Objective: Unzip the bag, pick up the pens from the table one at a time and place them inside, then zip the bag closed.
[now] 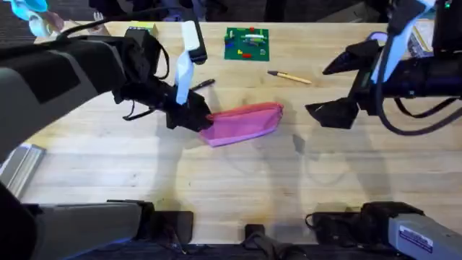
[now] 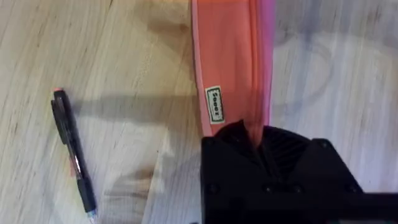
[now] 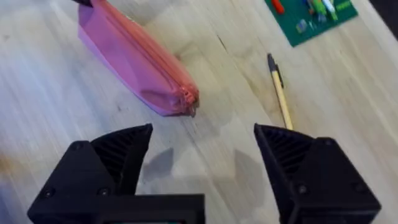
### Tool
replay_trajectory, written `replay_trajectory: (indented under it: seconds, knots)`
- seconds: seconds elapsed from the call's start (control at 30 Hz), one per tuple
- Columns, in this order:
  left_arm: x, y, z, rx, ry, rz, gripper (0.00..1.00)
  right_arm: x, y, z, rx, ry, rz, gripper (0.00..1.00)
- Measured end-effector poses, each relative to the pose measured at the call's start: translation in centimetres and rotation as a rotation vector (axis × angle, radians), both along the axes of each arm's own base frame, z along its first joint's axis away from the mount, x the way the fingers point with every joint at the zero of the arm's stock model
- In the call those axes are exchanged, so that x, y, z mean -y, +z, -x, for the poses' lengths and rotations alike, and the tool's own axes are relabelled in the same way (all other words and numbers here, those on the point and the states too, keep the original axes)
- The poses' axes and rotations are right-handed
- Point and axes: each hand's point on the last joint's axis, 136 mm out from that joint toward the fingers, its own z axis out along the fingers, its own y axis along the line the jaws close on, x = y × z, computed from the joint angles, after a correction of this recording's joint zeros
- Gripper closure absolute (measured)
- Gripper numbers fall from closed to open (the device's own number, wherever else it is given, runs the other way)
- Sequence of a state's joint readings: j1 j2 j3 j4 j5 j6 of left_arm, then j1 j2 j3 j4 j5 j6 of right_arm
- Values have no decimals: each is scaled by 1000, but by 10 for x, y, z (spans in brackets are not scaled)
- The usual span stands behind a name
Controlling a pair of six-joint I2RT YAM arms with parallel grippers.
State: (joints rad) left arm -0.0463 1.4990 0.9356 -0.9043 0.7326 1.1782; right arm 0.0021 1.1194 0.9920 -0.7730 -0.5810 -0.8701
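Near the camera, the arm bases sit along the table's (image 1: 238,195) front edge, and the broad stretch of pale planks ahead of them lies open — plenty of free wood between the bases and the bag (image 1: 244,123); the pink bag stands upright around mid-table, slightly left of centre, long axis running left to right with its right end tilted a little farther away; the left gripper (image 1: 189,115) is down at the bag's left end, and in the left wrist view its black fingers (image 2: 273,155) are closed in on the fabric right at the zipper line, pinching that end of the bag (image 2: 230,62); a small white label shows on the bag just by the grip; whether the zipper pull itself is caught I cannot tell, since the fingers hide it; on the right, the right gripper (image 1: 336,90) hangs above the table well apart from the bag, jaws spread wide and holding nothing; its wrist view shows open wood between the fingers (image 3: 118,155), the bag's closed right end (image 3: 180,96) beyond them; farther back, the black pen (image 1: 202,84) lies just behind the left gripper, partly hidden by the arm, shown whole in the left wrist view (image 2: 73,155); the tan pen (image 1: 290,76) rests beyond the bag's right end, apart from it, dark tip pointing left; farthest off, a green board (image 1: 247,43) sits near the back edge — small coloured pieces on it, too small to make out.
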Motion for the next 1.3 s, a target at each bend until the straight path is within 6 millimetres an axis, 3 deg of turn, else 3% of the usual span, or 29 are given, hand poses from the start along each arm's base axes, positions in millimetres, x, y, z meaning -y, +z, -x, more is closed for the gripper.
replay_trajectory:
  seconds: [0.63, 0.97, 1.3]
  knots:
    - [0, 0, 0, 0, 0, 0, 958, 0, -3, 4, 62, 102, 68, 4]
    - [0, 0, 0, 0, 0, 0, 958, 0, -35, 1, -81, 110, 60, 4]
    - [0, 0, 0, 0, 0, 0, 959, -5, -55, -3, -155, 130, 45, 4]
